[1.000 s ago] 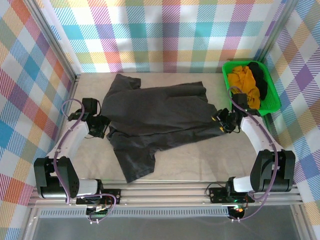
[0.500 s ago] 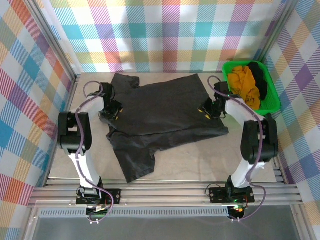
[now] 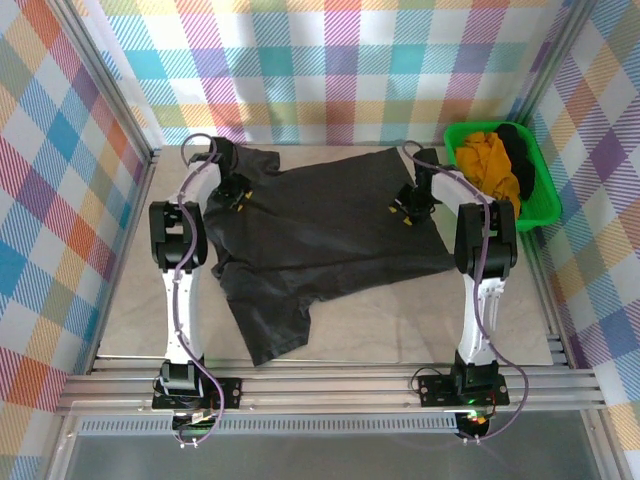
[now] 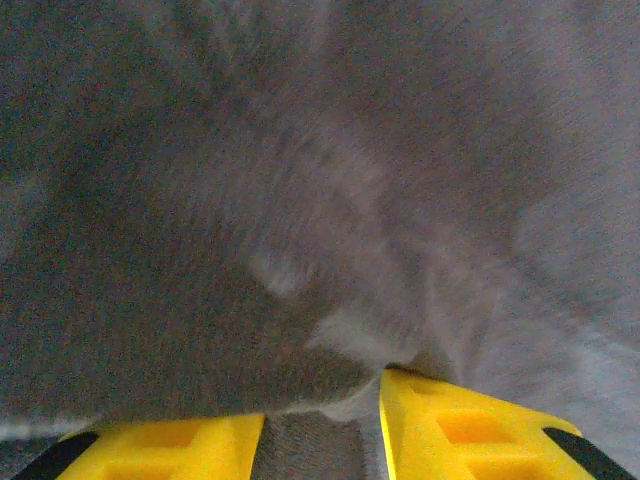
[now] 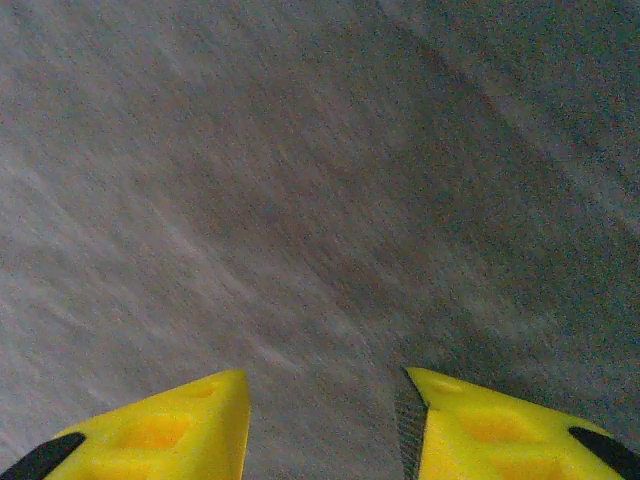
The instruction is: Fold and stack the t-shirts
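Both arms reach far out over the table (image 3: 400, 315), their wrists above the charcoal t-shirt (image 3: 320, 230). The left gripper (image 3: 237, 197) is over the shirt's left shoulder area, with a sleeve just beyond it toward the far wall. Most of the cloth spreads to its right and back toward the arm bases, where a rumpled flap trails off on the near side. In the left wrist view the left gripper (image 4: 322, 400) has its yellow fingers (image 4: 470, 430) at the bottom edge. A raised fold of the charcoal t-shirt (image 4: 300, 180) bulges over one fingertip and runs down into the narrow gap between the jaws — it is not yet clamped on that fold. The right gripper (image 3: 404, 207) is over the shirt's right side, a little inside its right edge, and the shirt body stretches from it leftward to the other gripper. In the right wrist view the right gripper (image 5: 324, 375) has its jaws standing apart, and the charcoal t-shirt (image 5: 300, 180) lies flat and blurred across the gap and everything beyond. I cannot tell whether they pinch a layer. To the right of the right gripper, just past the shirt's edge, is a green basket (image 3: 541, 185). It holds a mustard-yellow t-shirt (image 3: 485, 160) and a black t-shirt (image 3: 520, 165), both bunched, the yellow one on the side nearer the gripper.
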{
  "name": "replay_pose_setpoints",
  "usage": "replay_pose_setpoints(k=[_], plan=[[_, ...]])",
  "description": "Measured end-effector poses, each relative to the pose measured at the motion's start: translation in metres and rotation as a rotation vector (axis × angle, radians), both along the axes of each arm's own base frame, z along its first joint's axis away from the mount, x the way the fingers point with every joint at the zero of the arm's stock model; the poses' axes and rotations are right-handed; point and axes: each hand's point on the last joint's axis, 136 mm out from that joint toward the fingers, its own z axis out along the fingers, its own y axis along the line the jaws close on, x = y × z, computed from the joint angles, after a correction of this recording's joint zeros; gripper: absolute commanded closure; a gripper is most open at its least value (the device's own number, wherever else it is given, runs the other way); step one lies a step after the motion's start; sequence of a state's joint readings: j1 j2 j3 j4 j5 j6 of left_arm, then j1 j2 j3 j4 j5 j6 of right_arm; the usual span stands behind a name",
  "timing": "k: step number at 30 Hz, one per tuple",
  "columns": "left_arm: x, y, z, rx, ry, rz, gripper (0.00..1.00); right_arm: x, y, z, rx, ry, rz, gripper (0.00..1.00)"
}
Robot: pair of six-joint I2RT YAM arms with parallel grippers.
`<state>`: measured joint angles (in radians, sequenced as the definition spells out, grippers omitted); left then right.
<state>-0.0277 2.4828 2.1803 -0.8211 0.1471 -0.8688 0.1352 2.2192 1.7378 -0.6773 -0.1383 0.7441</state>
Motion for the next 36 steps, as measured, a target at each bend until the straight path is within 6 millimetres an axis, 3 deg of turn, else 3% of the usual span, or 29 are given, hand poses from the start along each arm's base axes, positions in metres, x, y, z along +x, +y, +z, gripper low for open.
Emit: replay_pose_setpoints(k=[3, 7, 11, 15, 16, 18, 23, 25, 26, 28, 31, 33, 36], plan=[[0.043, 0.003, 0.002, -0.026, -0.095, 0.005, 0.65, 0.025, 0.004, -0.002, 0.011, -0.013, -0.006, 0.56], [0.078, 0.012, 0.006, -0.041, -0.207, 0.021, 0.63, 0.048, 0.012, -0.002, 0.053, -0.023, -0.014, 0.54], [0.089, 0.020, 0.011, -0.054, -0.250, 0.046, 0.50, 0.053, 0.017, -0.001, 0.079, -0.022, -0.010, 0.50], [0.079, 0.028, 0.019, 0.029, -0.235, 0.026, 0.38, 0.041, 0.014, 0.004, 0.068, -0.019, -0.014, 0.49], [0.068, 0.031, 0.022, 0.071, -0.207, 0.019, 0.33, 0.033, 0.011, 0.008, 0.060, -0.016, -0.017, 0.48], [0.031, 0.038, 0.036, 0.153, -0.149, 0.019, 0.34, 0.014, 0.005, 0.023, 0.041, -0.026, -0.024, 0.48], [-0.100, 0.037, 0.114, 0.210, -0.115, 0.046, 0.45, -0.038, -0.010, 0.086, 0.015, -0.137, -0.056, 0.51], [-0.153, 0.025, 0.129, 0.190, -0.128, 0.034, 0.48, -0.062, -0.014, 0.103, 0.019, -0.173, -0.068, 0.51], [-0.184, 0.014, 0.124, 0.170, -0.111, 0.007, 0.49, -0.074, -0.016, 0.109, 0.023, -0.184, -0.072, 0.51], [-0.237, -0.009, 0.095, 0.118, -0.022, -0.069, 0.49, -0.094, -0.017, 0.109, 0.028, -0.180, -0.073, 0.51], [-0.309, -0.040, 0.035, 0.049, 0.203, -0.196, 0.45, -0.119, -0.015, 0.093, 0.033, -0.129, -0.064, 0.52], [-0.352, -0.052, 0.005, 0.026, 0.349, -0.262, 0.43, -0.132, -0.015, 0.080, 0.033, -0.085, -0.058, 0.51], [-0.385, -0.064, -0.005, 0.006, 0.442, -0.327, 0.43, -0.145, -0.015, 0.071, 0.031, -0.045, -0.044, 0.51]])
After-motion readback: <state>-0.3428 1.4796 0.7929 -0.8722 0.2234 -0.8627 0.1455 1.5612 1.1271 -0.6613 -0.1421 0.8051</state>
